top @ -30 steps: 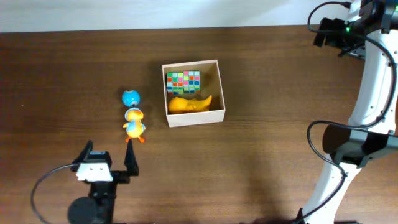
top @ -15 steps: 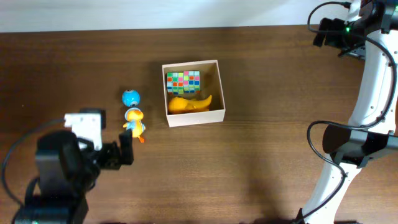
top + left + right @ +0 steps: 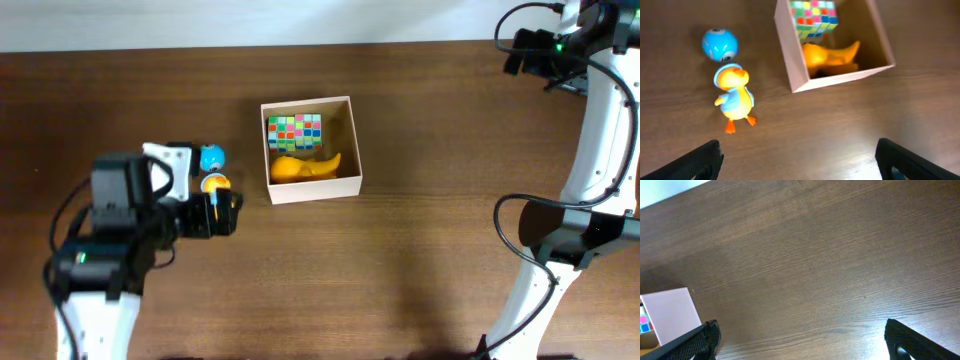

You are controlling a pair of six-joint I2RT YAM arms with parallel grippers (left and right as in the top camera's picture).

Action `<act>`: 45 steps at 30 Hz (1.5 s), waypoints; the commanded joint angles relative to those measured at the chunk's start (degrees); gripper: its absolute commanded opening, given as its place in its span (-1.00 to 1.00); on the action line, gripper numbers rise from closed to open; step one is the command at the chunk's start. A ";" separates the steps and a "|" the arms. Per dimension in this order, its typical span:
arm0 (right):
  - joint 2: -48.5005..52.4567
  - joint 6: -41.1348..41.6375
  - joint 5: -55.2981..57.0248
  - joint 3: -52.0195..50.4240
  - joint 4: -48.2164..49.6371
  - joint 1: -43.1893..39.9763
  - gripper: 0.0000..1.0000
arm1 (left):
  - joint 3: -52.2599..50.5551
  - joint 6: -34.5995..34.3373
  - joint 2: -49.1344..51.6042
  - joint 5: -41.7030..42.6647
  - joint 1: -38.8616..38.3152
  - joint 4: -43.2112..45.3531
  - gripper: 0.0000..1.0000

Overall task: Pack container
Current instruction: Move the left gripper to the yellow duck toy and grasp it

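- The left arm [image 3: 110, 250] has been swung forward from the near edge of the table [image 3: 420, 250]. The left gripper [image 3: 800, 162] is now held above the duck toy [image 3: 734, 97], jaws wide apart, nothing gripped.
- The container [image 3: 315, 187] is seen at mid-table, just right of the duck toy and a blue ball [image 3: 210, 157]. A multicoloured cube [image 3: 295, 129] and an orange toy [image 3: 305, 166] are lodged inside.
- The right gripper [image 3: 802, 340] is kept at the far right, unmoved, fingers spread, well apart from the container.
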 commanded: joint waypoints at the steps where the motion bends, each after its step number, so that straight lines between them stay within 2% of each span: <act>1: -1.53 0.46 -0.17 0.85 0.07 -0.02 0.98 | 3.78 -1.66 6.67 -5.92 -0.22 0.35 0.98; 4: -1.53 0.46 -0.17 0.85 0.07 -0.02 0.97 | 5.55 -2.95 12.09 -13.20 -0.22 0.37 0.99; 7: -1.53 0.46 -0.17 0.85 0.07 -0.02 0.97 | 5.73 -3.63 16.83 -16.74 -0.22 0.79 0.99; 13: -1.53 0.46 -0.17 0.85 0.07 -0.02 0.97 | 5.64 -6.23 23.56 -16.26 -0.26 1.03 0.99; 28: -1.53 0.46 -0.17 0.85 0.07 -0.02 0.97 | 5.62 -6.14 37.55 -16.28 -0.22 4.79 0.99; 39: -1.53 0.46 -0.17 0.85 0.07 -0.02 0.98 | 5.62 -6.16 39.78 -16.26 -0.22 5.88 0.99; 45: -1.53 0.46 -0.17 0.85 0.07 -0.02 0.97 | 5.62 -6.16 44.59 -16.26 -0.22 6.69 0.99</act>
